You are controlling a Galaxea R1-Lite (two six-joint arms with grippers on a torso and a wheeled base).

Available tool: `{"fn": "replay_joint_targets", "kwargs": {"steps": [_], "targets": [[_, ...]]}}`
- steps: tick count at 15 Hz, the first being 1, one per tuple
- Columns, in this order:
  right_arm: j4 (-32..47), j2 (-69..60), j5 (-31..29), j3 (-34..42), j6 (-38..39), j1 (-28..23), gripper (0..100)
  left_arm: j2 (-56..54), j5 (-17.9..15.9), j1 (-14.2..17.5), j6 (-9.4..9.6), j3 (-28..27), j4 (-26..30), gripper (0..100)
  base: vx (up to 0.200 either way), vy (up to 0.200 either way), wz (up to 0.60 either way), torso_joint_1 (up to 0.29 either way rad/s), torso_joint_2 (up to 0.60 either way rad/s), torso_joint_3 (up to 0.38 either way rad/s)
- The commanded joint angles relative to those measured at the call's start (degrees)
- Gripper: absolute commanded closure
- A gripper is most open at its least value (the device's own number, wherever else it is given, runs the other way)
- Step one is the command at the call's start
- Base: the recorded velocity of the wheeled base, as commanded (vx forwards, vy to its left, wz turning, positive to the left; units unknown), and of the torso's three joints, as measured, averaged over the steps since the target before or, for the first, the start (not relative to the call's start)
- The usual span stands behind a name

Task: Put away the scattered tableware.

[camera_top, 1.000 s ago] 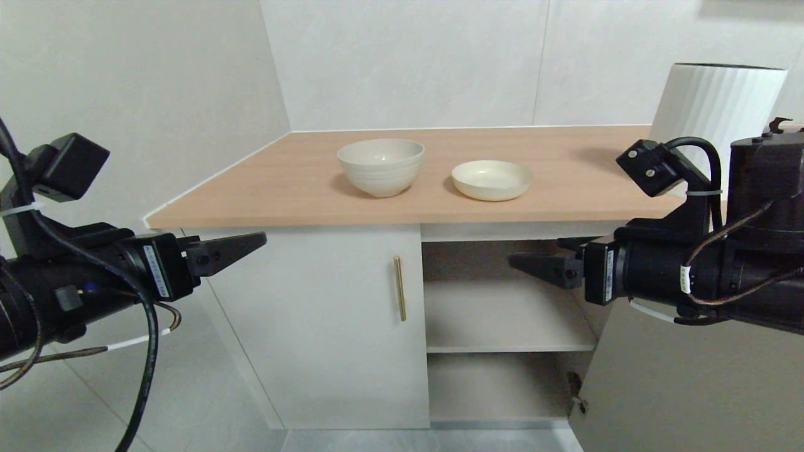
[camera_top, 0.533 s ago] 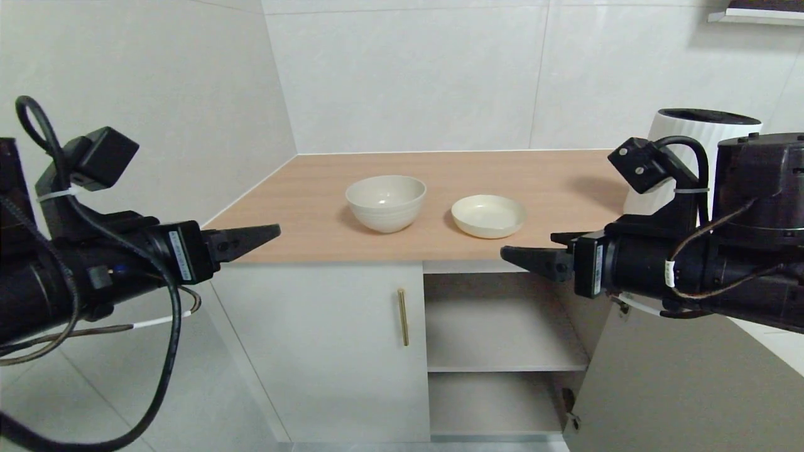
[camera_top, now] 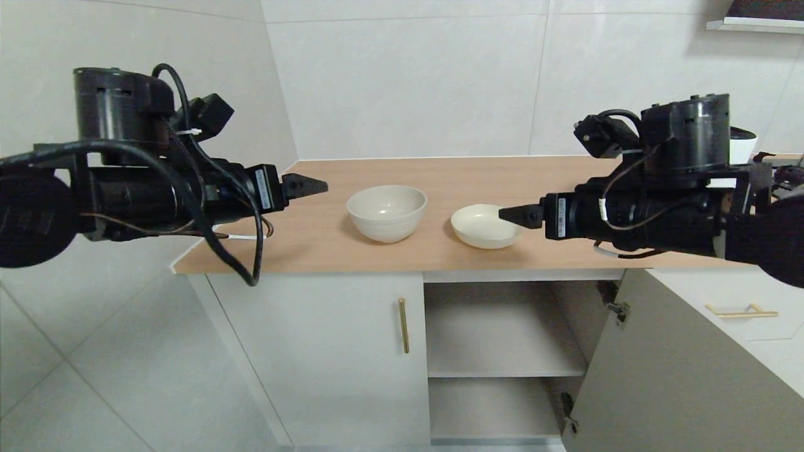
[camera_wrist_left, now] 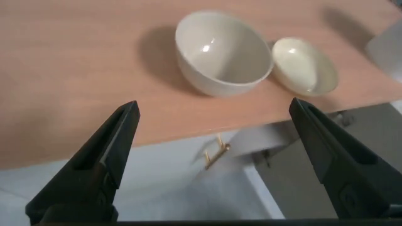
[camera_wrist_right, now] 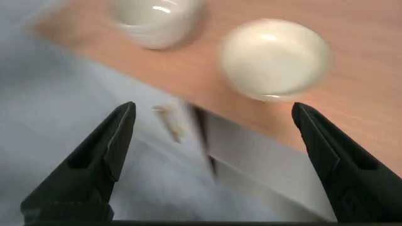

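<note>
Here, a deep cream bowl [camera_top: 386, 212] stands upright on the wooden table [camera_top: 440, 172], about midway along it. A shallow cream dish [camera_top: 483, 225] sits just beside the bowl on the robot's right, with a narrow strip of bare wood between them.

The left tool [camera_top: 314, 186] hangs above the table's left end, pointing towards the bowl and well apart from it. In the left wrist view its two black fingers [camera_wrist_left: 100, 163] are spread wide and hold nothing, and the bowl and dish lie beyond them.

The right tool [camera_top: 510, 215] comes in from the robot's right. In the head view its tip lies across the dish's right rim. In the right wrist view its fingers [camera_wrist_right: 94, 163] are also spread wide and empty. The dish shows between them farther off, touching neither.

Under the table is a white cabinet [camera_top: 314, 351]. Its left door is shut and carries an upright brass bar handle [camera_top: 404, 325]. The right door [camera_top: 653, 376] is swung open. Behind it a shelf [camera_top: 502, 364] splits the inside into an upper and a lower compartment. A white ribbed cylinder [camera_top: 742, 139] stands on the table behind the right arm, mostly hidden by it. Farther right, a drawer front carries a brass handle [camera_top: 741, 311].
</note>
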Motion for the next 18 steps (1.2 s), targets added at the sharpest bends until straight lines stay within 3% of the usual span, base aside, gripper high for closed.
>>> {"fn": "replay_joint_targets", "kwargs": {"steps": [1, 4, 7, 8, 10, 18], "targets": [[6.2, 7.4, -7.0, -8.7, 6.8, -0.2, 0, 7.3, 0.3, -1.3, -2.80, -10.2, 9.8, 0, 0.000, 0.000, 0.00, 0.000, 0.00, 0.000], [5.5, 8.6, -7.5, -9.9, 6.9, -0.7, 0, 10.5, 2.8, -3.0, -3.59, -13.0, 12.2, 0, 0.000, 0.000, 0.00, 0.000, 0.00, 0.000], [5.3, 9.7, -10.0, -10.3, 7.0, -0.8, 0, 15.8, 11.6, -5.4, -5.17, -15.1, 8.2, 0, 0.000, 0.000, 0.00, 0.000, 0.00, 0.000], [5.0, 10.0, -10.7, -10.4, 7.0, -0.8, 0, 17.8, 14.8, -6.1, -6.05, -15.3, 3.7, 0, 0.000, 0.000, 0.00, 0.000, 0.00, 0.000], [5.0, 9.9, -10.7, -10.2, 7.0, -0.8, 0, 19.6, 15.6, -6.1, -6.05, -15.2, 0.4, 0, 0.000, 0.000, 0.00, 0.000, 0.00, 0.000], [5.0, 9.8, -10.8, -10.1, 7.2, -0.8, 0, 23.4, 15.7, -6.0, -6.05, -17.0, -0.7, 0, 0.000, 0.000, 0.00, 0.000, 0.00, 0.000]]}}
